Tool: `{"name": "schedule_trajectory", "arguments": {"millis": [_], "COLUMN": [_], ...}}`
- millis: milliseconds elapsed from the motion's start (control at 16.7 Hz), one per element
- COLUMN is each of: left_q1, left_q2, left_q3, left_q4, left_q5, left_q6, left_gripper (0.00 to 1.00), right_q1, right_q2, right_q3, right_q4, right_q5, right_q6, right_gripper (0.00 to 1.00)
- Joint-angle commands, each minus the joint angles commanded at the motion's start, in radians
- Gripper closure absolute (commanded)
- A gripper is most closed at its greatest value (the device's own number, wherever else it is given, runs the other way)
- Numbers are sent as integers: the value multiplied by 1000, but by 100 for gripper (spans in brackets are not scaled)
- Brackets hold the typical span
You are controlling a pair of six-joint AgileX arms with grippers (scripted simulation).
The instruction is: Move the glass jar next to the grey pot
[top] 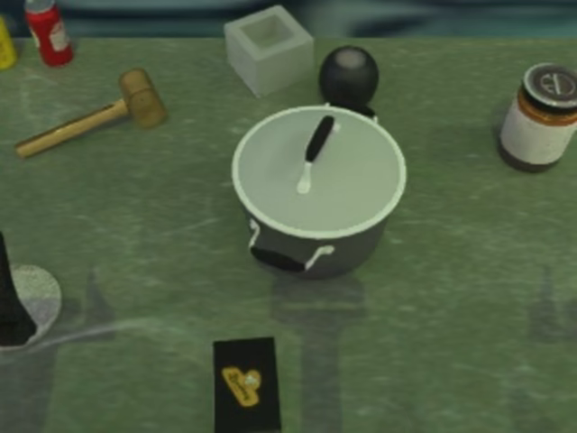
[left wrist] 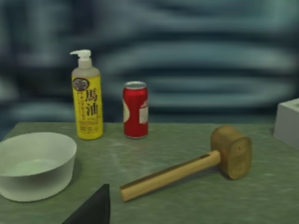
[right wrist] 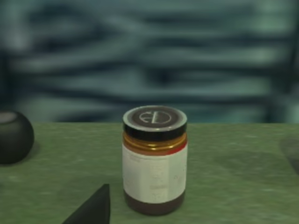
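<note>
The glass jar (top: 539,117) stands upright at the far right of the table, with a dark lid, an orange band, a white label and a brown base. The grey pot (top: 317,194) sits mid-table under its pale lid, a wide gap of green table apart from the jar. The right wrist view has the jar (right wrist: 154,161) straight ahead and close, untouched, beside a dark wedge of my right gripper (right wrist: 93,207). The right arm is outside the top view. My left arm (top: 7,298) is parked at the left edge.
A black sphere (top: 348,75) and a white hollow cube (top: 268,50) stand just behind the pot. A wooden mallet (top: 95,113), a red can (top: 49,32), a yellow bottle (left wrist: 87,100) and a white bowl (left wrist: 35,163) fill the left. A black card (top: 246,385) lies in front.
</note>
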State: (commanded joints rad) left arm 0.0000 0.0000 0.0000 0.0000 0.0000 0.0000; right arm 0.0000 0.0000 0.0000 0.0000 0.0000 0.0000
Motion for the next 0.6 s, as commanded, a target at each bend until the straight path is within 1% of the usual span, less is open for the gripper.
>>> {"name": "schedule_trajectory", "arguments": {"millis": [180,300,420,600], "left_q1": [0,0,0,0], "left_q2": [0,0,0,0], "left_q3": [0,0,0,0], "left_q4": [0,0,0,0], "left_q5": [0,0,0,0], "left_q6": [0,0,0,0], "left_gripper": [0,0,0,0], "right_q1": [0,-3,-8,-19], "right_q2": [9,55,143,337], "right_q3": [8,52,135,312], "right_q4": [-6,-38,-99,-231], "right_q5": [0,0,0,2], "right_q6": [-1,-9,-24,-60], "right_gripper": [0,0,0,0]}}
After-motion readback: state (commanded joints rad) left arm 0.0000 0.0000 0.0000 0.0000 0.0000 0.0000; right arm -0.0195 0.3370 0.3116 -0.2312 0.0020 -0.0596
